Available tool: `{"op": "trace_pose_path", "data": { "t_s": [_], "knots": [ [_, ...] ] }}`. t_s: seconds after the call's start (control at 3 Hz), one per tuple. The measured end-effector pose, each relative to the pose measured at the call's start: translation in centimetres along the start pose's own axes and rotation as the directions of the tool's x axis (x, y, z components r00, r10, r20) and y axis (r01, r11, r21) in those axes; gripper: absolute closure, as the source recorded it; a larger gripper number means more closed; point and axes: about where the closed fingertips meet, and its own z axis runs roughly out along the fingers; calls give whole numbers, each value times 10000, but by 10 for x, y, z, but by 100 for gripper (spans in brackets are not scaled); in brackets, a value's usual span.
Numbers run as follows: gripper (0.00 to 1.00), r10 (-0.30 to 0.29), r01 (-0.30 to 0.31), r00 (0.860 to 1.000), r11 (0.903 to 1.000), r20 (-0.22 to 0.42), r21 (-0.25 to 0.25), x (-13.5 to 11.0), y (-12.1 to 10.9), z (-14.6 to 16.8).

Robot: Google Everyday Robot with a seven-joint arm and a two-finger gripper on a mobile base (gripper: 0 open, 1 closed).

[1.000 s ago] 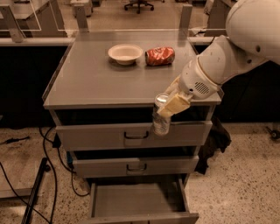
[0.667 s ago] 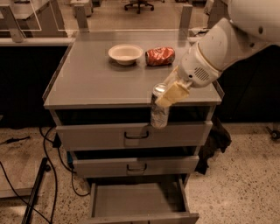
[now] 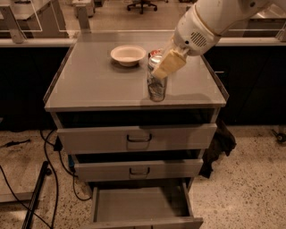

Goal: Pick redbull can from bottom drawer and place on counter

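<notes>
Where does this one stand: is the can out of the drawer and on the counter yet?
Done: the redbull can is out, and the bottom drawer stands open with a bare floor. In hand: the gripper holds the can upright over the front part of the counter. I cannot tell whether its base touches the top. Left: set it down if needed, release, and pull the arm away.

A lab-like workroom: beyond the gripper [image 3: 159, 75], clamped on the can [image 3: 156, 90] at the counter [image 3: 94, 85], stand a glass-panelled bench [image 3: 35, 42] and a wheeled chair [image 3: 142, 5]; below, cables [image 3: 50, 167] cross speckled floor [image 3: 250, 188].
</notes>
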Motion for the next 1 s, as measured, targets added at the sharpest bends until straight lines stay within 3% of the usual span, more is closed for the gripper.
{"op": "trace_pose_path", "data": {
  "t_s": [0.33, 1.0],
  "knots": [
    [100, -290, 288, 9996, 9992, 55, 279, -21, -27, 5],
    [100, 228, -226, 9997, 9997, -126, 102, -39, -64, 29]
  ]
}}
